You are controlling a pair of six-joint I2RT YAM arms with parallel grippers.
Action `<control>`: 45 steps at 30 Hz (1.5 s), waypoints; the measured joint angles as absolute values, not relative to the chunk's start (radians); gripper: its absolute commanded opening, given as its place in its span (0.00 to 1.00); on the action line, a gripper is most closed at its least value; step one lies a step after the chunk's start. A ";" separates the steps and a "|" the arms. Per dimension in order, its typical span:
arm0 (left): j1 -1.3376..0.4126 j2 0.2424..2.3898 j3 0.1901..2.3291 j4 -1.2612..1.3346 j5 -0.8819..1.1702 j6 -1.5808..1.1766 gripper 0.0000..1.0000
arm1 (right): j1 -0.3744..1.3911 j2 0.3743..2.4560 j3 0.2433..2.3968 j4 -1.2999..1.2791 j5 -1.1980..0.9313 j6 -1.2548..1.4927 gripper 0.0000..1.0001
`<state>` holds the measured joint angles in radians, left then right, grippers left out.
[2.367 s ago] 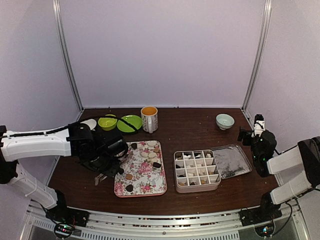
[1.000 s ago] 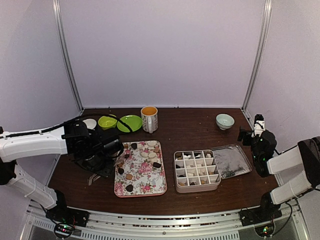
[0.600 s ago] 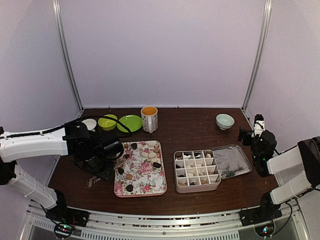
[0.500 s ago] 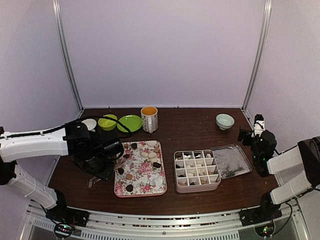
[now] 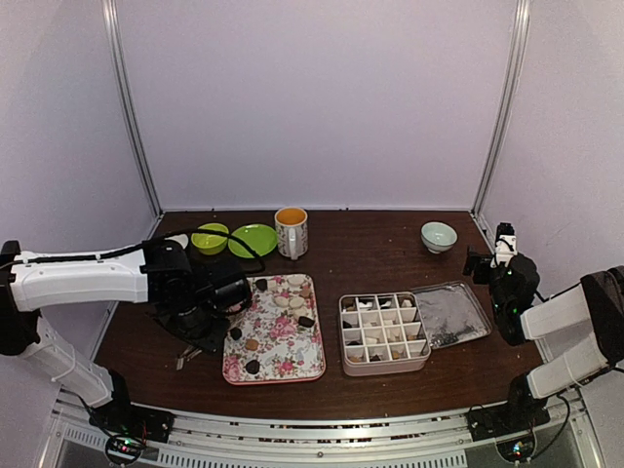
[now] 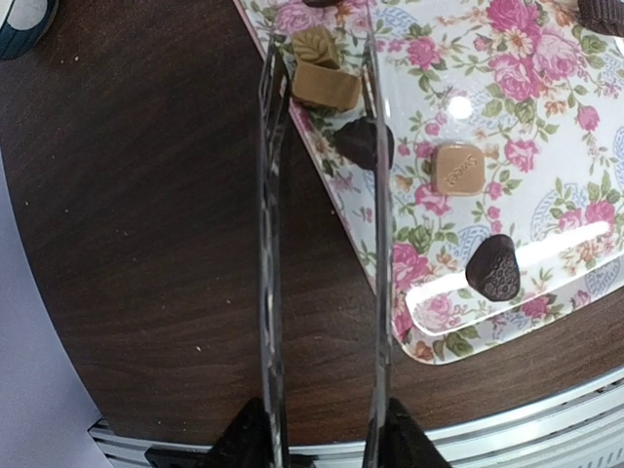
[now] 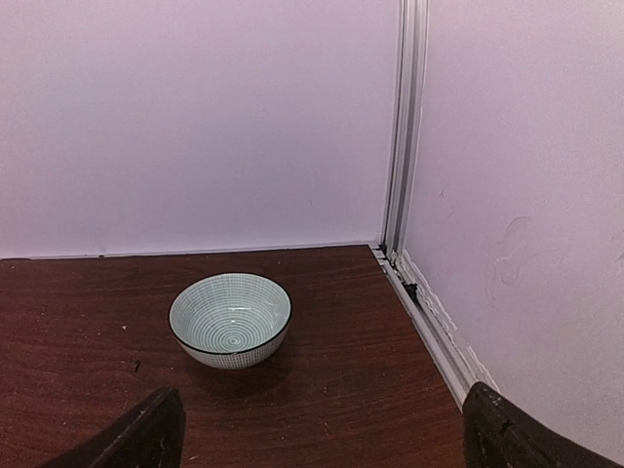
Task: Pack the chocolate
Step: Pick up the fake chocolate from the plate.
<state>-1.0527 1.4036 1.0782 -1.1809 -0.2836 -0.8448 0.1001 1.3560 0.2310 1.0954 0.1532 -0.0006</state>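
While above the tray edge, left claw tight on tongs around a tan chocolate (right claw wide).

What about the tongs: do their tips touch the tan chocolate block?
Cannot tell. The left wrist view shows the tan chocolate block between the tips of the tongs, neither contact nor gap plain.

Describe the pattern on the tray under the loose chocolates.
Tray: pink roses on white; left wrist view shows it best.

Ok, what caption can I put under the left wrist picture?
Metal tongs straddle two tan chocolates at the edge of the floral tray.
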 measured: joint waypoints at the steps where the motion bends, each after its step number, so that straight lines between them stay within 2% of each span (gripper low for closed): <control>1: -1.053 1.416 1.087 -1.185 -0.288 -0.844 0.38 | 0.100 1.356 0.231 1.095 0.153 -0.001 1.00; 32: -1.053 1.465 1.137 -1.179 -0.237 -0.788 0.38 | 0.100 1.356 0.231 1.095 0.153 -0.001 1.00; 38: -1.053 1.517 1.137 -1.187 -0.258 -0.788 0.33 | 0.100 1.356 0.231 1.095 0.153 -0.001 1.00; 45: -1.053 1.483 1.157 -1.203 -0.278 -0.788 0.31 | 0.100 1.356 0.231 1.095 0.153 -0.001 1.00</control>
<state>-1.0527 1.4834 1.1572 -1.2026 -0.2775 -0.7879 0.1001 1.3560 0.2310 1.0954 0.1532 -0.0006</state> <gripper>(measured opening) 0.315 0.999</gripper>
